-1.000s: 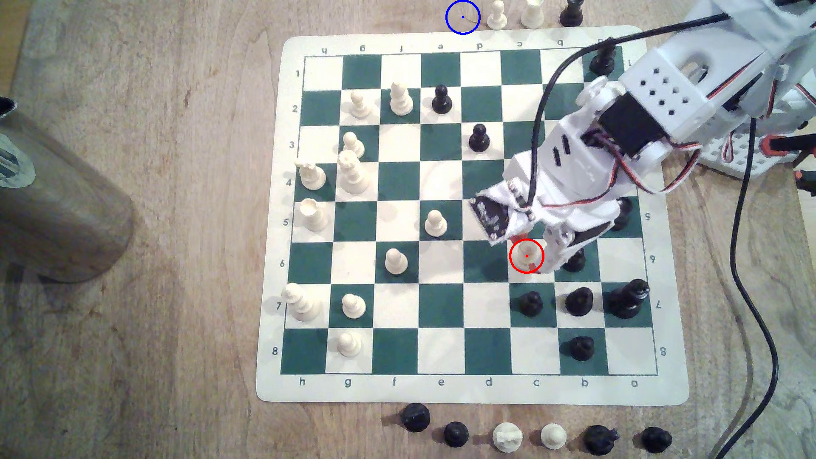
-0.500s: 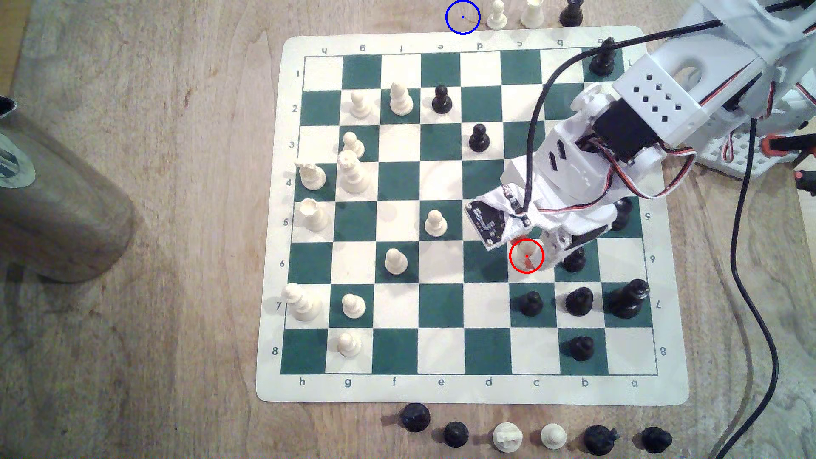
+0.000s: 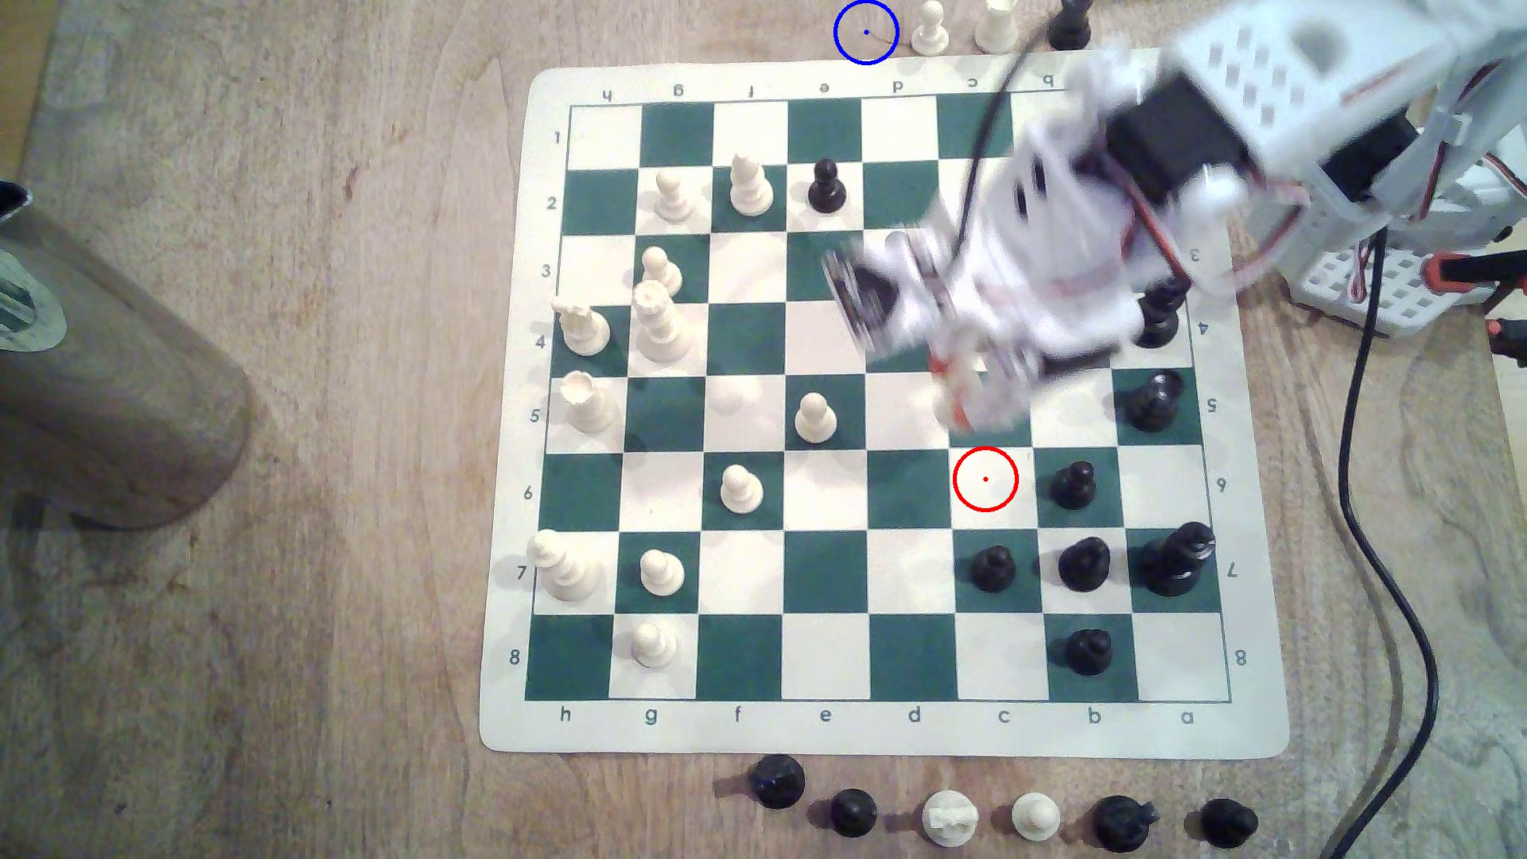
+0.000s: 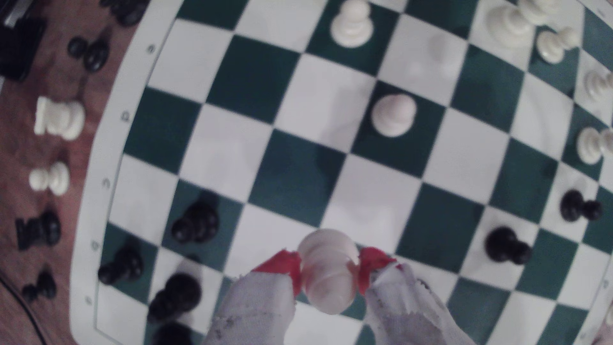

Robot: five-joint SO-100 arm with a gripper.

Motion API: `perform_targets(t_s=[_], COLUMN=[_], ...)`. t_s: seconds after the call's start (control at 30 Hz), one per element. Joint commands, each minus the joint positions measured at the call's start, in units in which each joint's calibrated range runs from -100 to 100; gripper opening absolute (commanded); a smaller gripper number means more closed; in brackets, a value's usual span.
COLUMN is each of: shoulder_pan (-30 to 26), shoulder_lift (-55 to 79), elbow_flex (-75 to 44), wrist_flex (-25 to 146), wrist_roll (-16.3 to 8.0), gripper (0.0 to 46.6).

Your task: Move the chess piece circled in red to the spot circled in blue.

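The arm is smeared with motion blur in the exterior view, so the claw [image 3: 971,396] is hard to read there: just a pale streak with a hint of red over the c5 square, and the pawn [image 3: 958,388] inside it is barely separable from the white plastic. The arm also covers several squares toward the exterior view's upper right, and the pieces along the top edge of the counter [image 3: 248,661] are cut off at their heads.

The wrist view is clearer. The claw [image 4: 330,270] is closed on the pawn [image 4: 326,270], its red-tipped fingers [image 4: 282,265] pressing either side of the neck, with cloth-wrapped jaws behind. The pawn is tilted toward the camera, its round head facing the lens, and it hangs clear of the chessboard [image 4: 132,99].

In the exterior view the red ring [image 3: 985,479] on c6 encloses a bare white square, just below the claw. The blue ring [image 3: 866,32] sits on the wood beyond the board's top edge, well apart from the claw, with a white pawn [image 3: 930,29] just beside it on the exterior view's right.
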Motion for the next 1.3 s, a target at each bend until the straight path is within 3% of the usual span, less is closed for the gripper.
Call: perform_targets(t_s=[0.0, 0.33, 0.43, 0.77, 1.27], shoulder_pan=[8.31, 29.97, 33.88, 41.55, 43.82], shoulder_lift=[-6.73, -2.75, 1.84, 16.86, 18.90], elbow_flex=[-13.73, -16.00, -16.18, -21.62, -17.54], wrist_flex=[7.25, 8.73, 6.35, -0.04, -5.36], wrist_roll=[0.59, 3.86, 4.49, 4.40, 5.08], gripper=[0.4, 0.8, 0.9, 1.2, 1.2])
